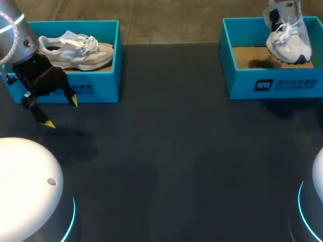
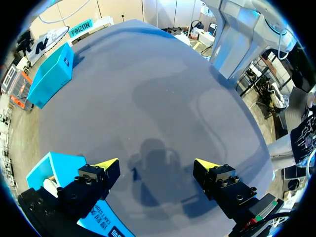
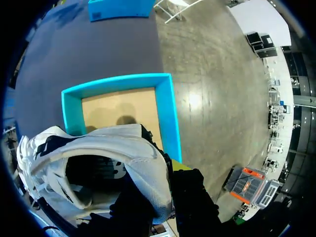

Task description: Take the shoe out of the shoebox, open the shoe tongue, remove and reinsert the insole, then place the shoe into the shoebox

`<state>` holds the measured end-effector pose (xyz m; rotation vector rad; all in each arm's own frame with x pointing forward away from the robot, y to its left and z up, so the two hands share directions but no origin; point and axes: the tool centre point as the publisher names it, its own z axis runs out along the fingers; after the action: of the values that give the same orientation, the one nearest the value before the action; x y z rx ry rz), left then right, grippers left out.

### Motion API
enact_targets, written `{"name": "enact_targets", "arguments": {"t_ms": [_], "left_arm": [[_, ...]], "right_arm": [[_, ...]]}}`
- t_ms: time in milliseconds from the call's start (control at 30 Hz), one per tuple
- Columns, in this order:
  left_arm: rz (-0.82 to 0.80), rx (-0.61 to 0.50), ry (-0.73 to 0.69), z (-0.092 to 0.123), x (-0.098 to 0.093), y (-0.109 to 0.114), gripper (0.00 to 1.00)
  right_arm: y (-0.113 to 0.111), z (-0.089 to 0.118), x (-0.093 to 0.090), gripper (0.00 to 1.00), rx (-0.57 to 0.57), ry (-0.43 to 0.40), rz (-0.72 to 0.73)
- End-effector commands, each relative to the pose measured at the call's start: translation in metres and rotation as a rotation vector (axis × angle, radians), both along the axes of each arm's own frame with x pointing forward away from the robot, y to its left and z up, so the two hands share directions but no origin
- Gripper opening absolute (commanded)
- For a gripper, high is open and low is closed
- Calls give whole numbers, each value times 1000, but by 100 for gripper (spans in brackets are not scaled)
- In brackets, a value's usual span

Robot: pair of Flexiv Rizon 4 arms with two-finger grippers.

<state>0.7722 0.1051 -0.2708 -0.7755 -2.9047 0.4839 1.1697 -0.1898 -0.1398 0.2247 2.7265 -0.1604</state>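
White shoe (image 3: 98,148) is clamped by right gripper (image 3: 169,167), held roughly level over shoebox (image 3: 165,113); left gripper (image 2: 155,165) is spread, empty.

Our white laced shoe (image 1: 288,35) raised, toe towards us, over the open teal shoebox (image 1: 272,83) at our right (brown cardboard floor showing), cream shoe (image 1: 75,50) lying in our left shoebox (image 1: 96,85)
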Motion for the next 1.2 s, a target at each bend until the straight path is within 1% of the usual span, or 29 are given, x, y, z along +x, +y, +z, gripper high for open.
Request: {"name": "enact_targets", "arguments": {"t_ms": [33, 333, 433, 500, 567, 667, 800, 867, 933, 1067, 1167, 1200], "left_arm": [[0, 2, -1, 0, -1, 0, 100], [0, 2, -1, 0, -1, 0, 100], [0, 2, -1, 0, -1, 0, 100], [0, 2, -1, 0, -1, 0, 100], [0, 2, -1, 0, -1, 0, 100], [0, 2, -1, 0, -1, 0, 100], [0, 2, -1, 0, -1, 0, 100], [0, 2, -1, 0, -1, 0, 100], [0, 2, -1, 0, -1, 0, 100], [0, 2, -1, 0, -1, 0, 100], [0, 2, -1, 0, -1, 0, 100], [0, 2, -1, 0, -1, 0, 100]], "right_arm": [[-2, 1, -1, 0, 5, -1, 5], [-2, 1, -1, 0, 5, -1, 5], [-24, 0, 15, 0, -21, -10, -28], [-37, 0, 24, 0, -21, -1, -51], [-45, 0, 29, 0, -33, 4, -66], [-51, 0, 31, 0, -31, 6, -68], [-52, -1, 31, 0, -31, 10, -61], [-55, -5, 32, 0, -27, 22, -103], [-62, -8, 33, 0, 7, 22, -204], [-77, -11, 28, 0, 56, 6, -348], [-79, -11, 28, 0, 59, 5, -364], [-95, -11, 25, 0, 84, -14, -522]]}}
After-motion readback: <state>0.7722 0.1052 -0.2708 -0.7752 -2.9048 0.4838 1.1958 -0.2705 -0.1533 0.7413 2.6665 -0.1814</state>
